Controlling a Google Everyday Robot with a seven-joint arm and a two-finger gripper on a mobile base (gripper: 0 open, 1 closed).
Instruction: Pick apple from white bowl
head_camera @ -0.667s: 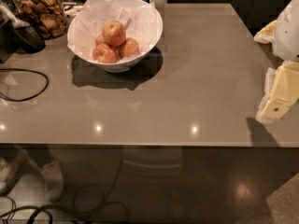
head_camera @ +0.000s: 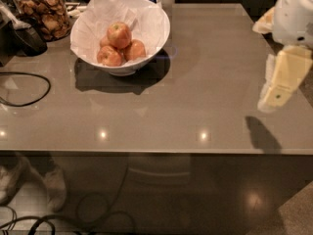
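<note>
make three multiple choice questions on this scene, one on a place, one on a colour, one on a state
1. Where is the claw?
A. inside the white bowl
B. near the right edge of the table, well apart from the bowl
C. touching the top apple

2. What colour is the crumpled paper lining the bowl?
A. white
B. blue
C. black

3. How does the top apple sit?
A. held in the claw
B. lying on the bare table
C. resting on the other apples in the bowl

Answers:
1 B, the claw hangs at the right side while the bowl stands at the far left.
2 A, the paper matches the white bowl.
3 C, the top apple lies on the pile, with nothing gripping it.
</note>
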